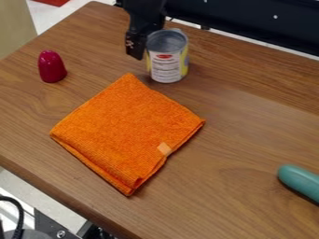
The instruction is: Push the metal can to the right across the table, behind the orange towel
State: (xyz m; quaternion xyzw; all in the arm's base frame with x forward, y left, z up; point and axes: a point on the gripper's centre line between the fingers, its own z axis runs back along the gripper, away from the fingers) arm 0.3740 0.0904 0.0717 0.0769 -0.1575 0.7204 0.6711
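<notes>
The black two-finger gripper [135, 43] hangs down at the upper middle of the camera view, right beside a short metal can with a white and yellow label [167, 60]; whether its pincer is wide, narrow or closed on the can, I cannot tell. The can stands upright on the brown wood-grain table [243, 140], toward its far edge. Nearer the camera lies a folded bright orange cloth [128, 130] (a small pale tag [164, 149] sits near its right-hand edge), one corner pointing up toward the can. Left of the can stands a glossy dark-pink, round-topped object [52, 66], and a rounded teal object [300, 181] reaches in from the right edge.
</notes>
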